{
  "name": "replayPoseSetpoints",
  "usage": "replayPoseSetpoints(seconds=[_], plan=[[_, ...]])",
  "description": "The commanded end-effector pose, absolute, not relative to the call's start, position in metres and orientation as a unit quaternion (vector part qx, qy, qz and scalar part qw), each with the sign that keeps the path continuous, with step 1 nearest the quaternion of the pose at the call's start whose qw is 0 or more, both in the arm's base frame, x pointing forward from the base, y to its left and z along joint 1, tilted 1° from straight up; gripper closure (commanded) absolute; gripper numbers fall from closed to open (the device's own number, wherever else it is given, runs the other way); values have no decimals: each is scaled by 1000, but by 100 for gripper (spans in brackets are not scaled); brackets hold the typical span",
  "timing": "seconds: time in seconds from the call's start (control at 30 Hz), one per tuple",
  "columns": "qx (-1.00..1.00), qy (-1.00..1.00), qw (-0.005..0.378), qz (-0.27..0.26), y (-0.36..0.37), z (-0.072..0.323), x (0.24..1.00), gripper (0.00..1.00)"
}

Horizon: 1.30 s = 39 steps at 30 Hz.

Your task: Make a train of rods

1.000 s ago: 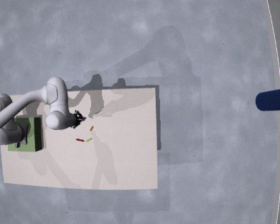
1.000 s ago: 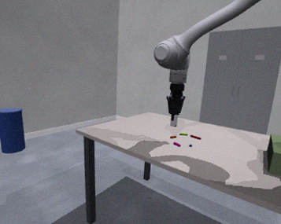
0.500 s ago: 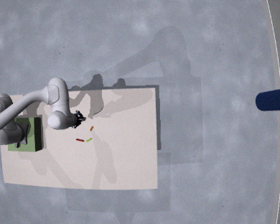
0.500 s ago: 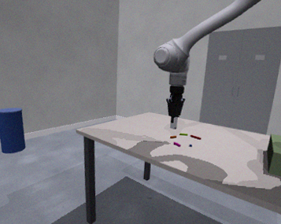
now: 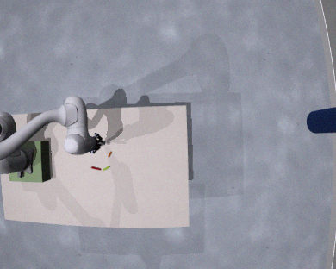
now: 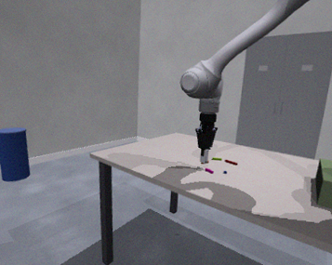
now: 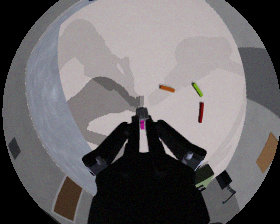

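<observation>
Now black gripper (image 7: 143, 123) pinches slim grey rod (image 7: 143, 123)

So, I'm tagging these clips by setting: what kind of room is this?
Probably a bare lab or workshop room: plain grey walls, a grey double door, one table carrying the arm's green mount, and a blue barrel on the floor.

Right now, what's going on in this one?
The single arm's hand is shut on what looks like a grey rod, held upright just above the table. It hangs right beside a magenta rod lying flat, with a small blue rod a little further along. The lime rod, the red rod and the orange rod lie apart behind. No rods are lined up end to end yet.
</observation>
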<state>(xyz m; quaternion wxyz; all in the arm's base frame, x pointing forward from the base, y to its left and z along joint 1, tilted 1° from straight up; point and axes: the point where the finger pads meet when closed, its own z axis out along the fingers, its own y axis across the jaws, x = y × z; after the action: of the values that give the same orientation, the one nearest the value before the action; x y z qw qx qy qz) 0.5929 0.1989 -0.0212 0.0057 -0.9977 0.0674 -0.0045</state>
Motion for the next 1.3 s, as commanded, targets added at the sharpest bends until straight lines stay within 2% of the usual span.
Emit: replayPoseSetpoints(seconds=[0.0,1.27], plan=[[-998,67,6,-5,199,-35,593,97],[-998,67,6,-5,199,-44,594,97]])
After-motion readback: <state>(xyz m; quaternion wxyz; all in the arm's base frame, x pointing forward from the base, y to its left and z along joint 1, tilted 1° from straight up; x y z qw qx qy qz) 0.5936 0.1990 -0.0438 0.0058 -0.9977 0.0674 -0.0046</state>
